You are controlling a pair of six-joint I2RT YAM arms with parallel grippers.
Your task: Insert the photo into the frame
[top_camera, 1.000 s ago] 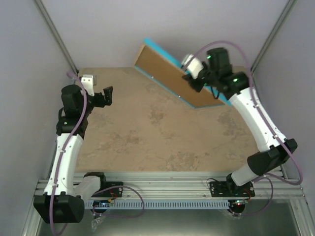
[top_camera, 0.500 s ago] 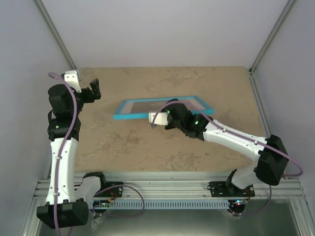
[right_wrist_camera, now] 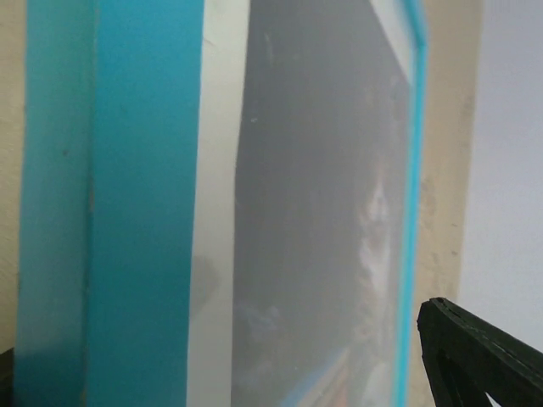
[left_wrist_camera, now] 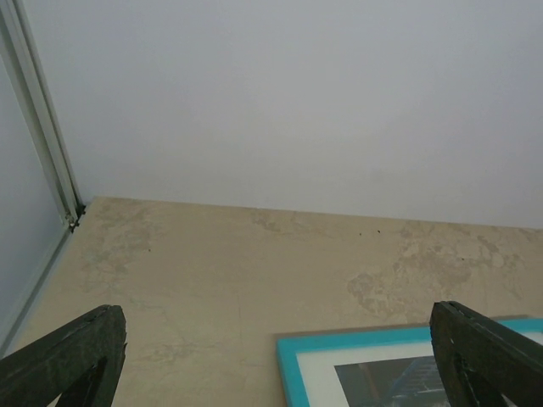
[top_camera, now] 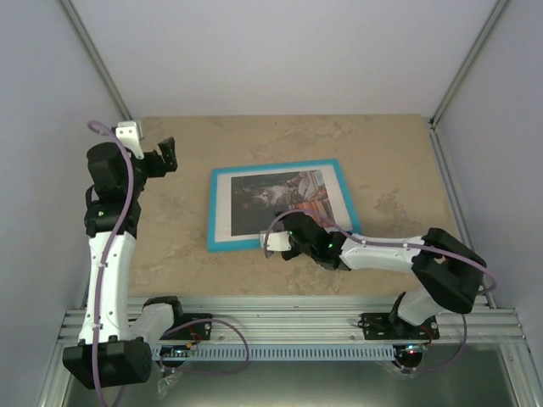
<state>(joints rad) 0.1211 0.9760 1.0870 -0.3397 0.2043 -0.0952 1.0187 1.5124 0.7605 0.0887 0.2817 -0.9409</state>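
One frame [top_camera: 213,212] lies tilted and turquoise face up at mid-table. Its long axis runs left to right, and the right arm hides part of its near edge. One photo [top_camera: 276,193] sits inside it behind the pane, too small and dim for us to read. We count two claws. The right gripper [top_camera: 276,240] is at the frame's near edge, with one finger clear and the other a sliver, spread apart. The left gripper [top_camera: 167,156] is wide apart at far left, well clear of the frame.
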